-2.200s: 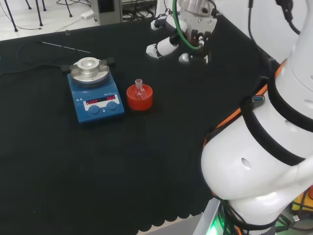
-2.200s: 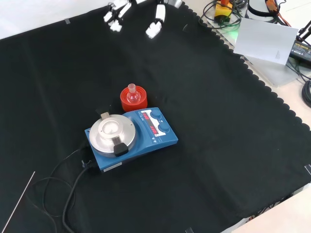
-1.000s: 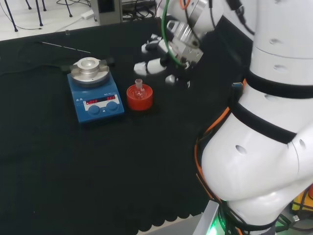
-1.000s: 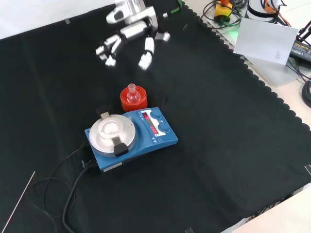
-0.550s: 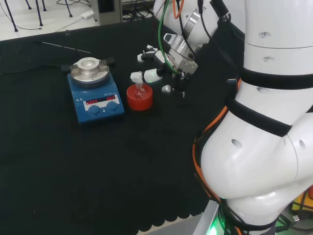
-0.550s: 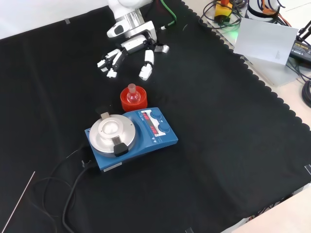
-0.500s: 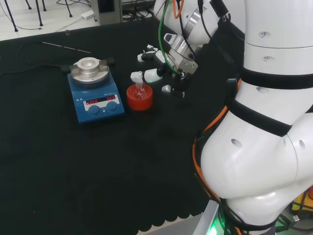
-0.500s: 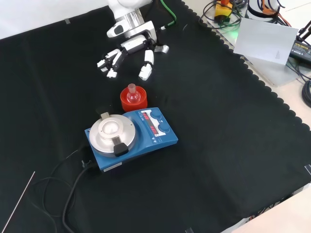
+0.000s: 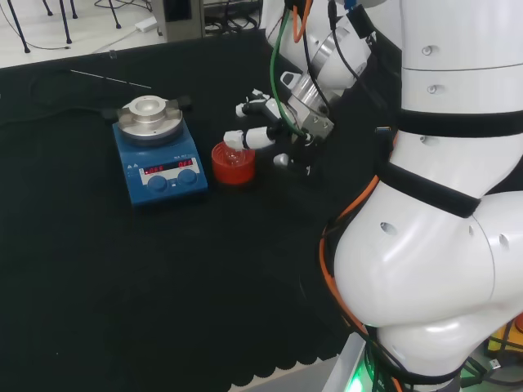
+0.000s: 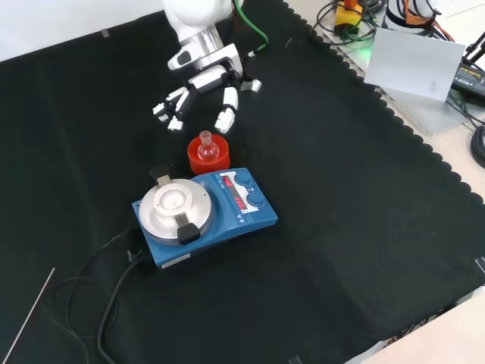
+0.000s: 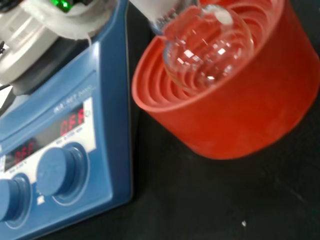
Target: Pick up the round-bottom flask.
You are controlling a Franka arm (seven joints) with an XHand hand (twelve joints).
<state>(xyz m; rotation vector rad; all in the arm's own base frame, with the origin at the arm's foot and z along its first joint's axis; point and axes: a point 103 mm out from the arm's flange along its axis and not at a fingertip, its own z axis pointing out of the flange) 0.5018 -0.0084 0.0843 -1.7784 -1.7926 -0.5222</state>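
One round-bottom flask point(image 10: 203, 148) is sitting upright, neck up, in one red ribbed stand point(image 10: 207, 158) just beside one blue hotplate point(image 10: 203, 214) on the table point(image 10: 364, 227) — the hand point(image 10: 203, 83) is hovering near, fingers point(image 10: 225, 114) spread wide, holding nothing.

Flask point(image 10: 204, 145) sits in the ribbed stand point(image 10: 207, 156), neck up. In the front view the stand is just behind the hotplate point(image 10: 204, 213), close to its control end; in the head view the stand point(image 9: 234, 164) is just right of the hotplate point(image 9: 158, 161). Hand point(image 10: 203, 91) is behind the stand in the front view, fingers point(image 10: 226, 115) straight and spread, pointing toward the flask, apart from it. Head view: one fingertip point(image 9: 235, 139) lies over the flask's neck; contact cannot be told. Hotplate cable point(image 10: 106, 296) trails over the cloth point(image 10: 364, 227) toward the front view's lower left. A thin rod point(image 9: 110, 79) lies beyond the hotplate in the head view.
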